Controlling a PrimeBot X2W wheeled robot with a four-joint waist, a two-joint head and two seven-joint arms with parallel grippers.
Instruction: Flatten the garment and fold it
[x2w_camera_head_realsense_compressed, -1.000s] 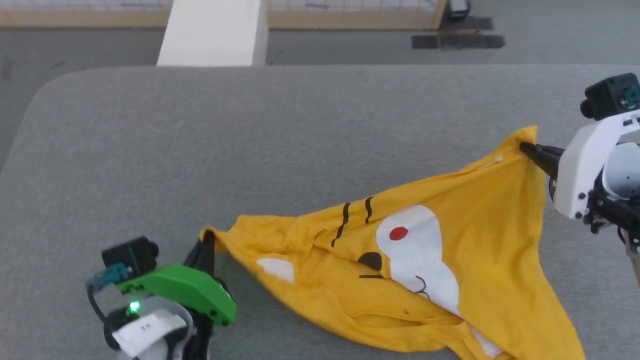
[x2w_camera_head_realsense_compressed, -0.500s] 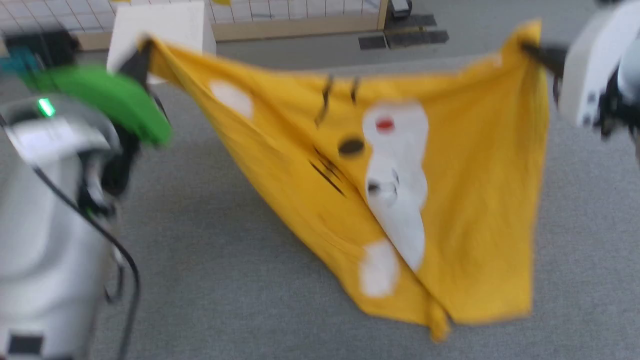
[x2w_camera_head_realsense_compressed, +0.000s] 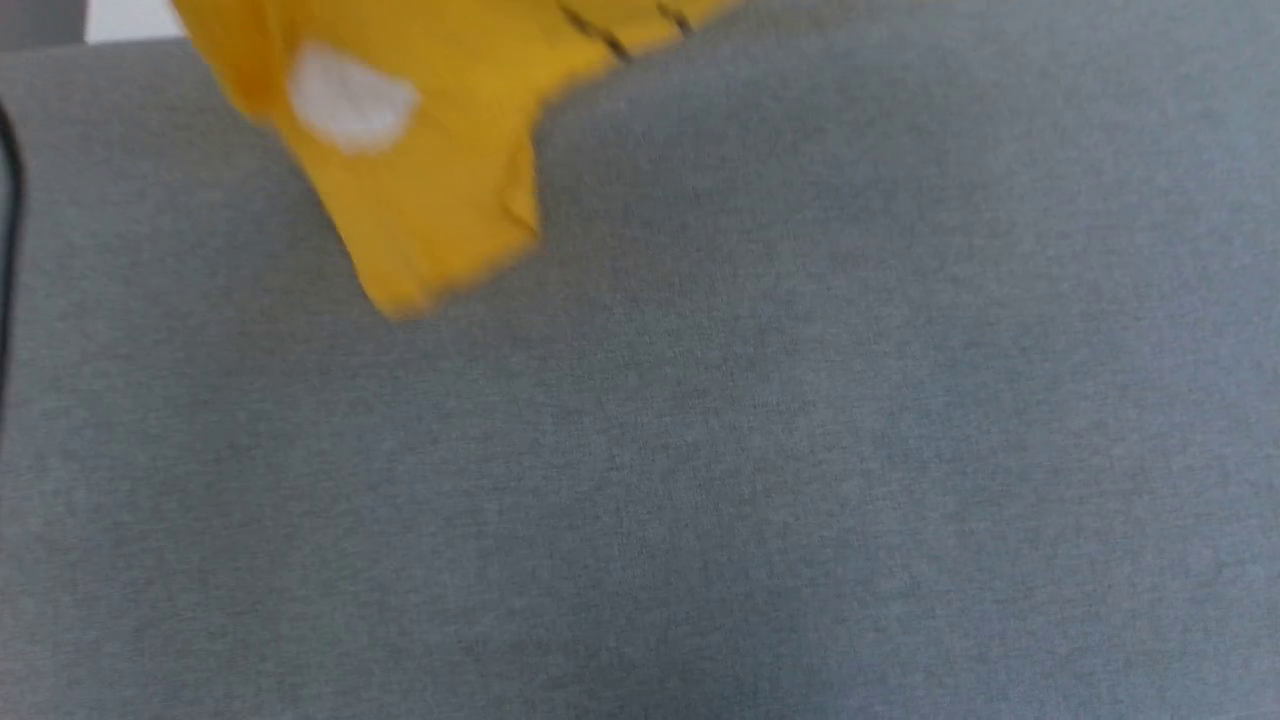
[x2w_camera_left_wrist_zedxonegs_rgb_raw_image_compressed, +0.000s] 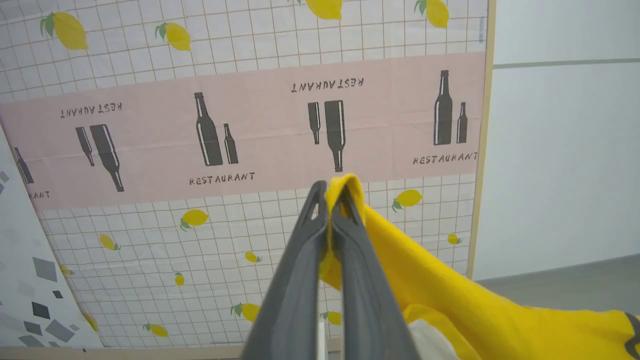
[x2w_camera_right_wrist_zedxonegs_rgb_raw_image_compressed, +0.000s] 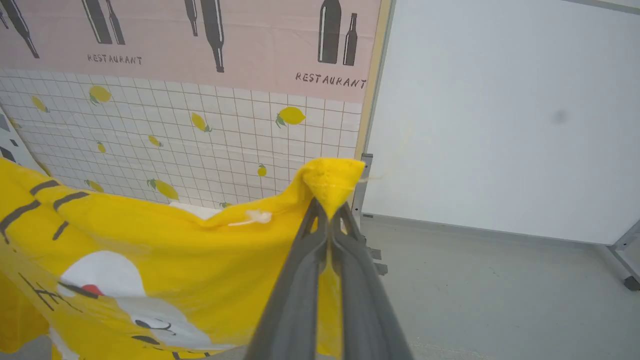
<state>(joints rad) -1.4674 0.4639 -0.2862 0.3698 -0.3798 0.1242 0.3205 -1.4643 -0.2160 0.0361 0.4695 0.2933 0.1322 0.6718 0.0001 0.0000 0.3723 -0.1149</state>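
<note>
Above grey woven surface (x2w_camera_head_realsense_compressed: 700, 450) — limp, creased yellow garment (x2w_camera_head_realsense_compressed: 430, 190)

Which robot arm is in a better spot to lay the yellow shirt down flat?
Probably left, only just. Both the left gripper and right gripper pinch a corner of the garment, but its hanging end dangles over the grey table on the left.

The garment (x2w_camera_head_realsense_compressed: 420, 150) now hangs above the grey table (x2w_camera_head_realsense_compressed: 700, 450) instead of lying on it. The left gripper (x2w_camera_left_wrist_zedxonegs_rgb_raw_image_compressed: 331, 200) and right gripper (x2w_camera_right_wrist_zedxonegs_rgb_raw_image_compressed: 330, 212) are higher.
</note>
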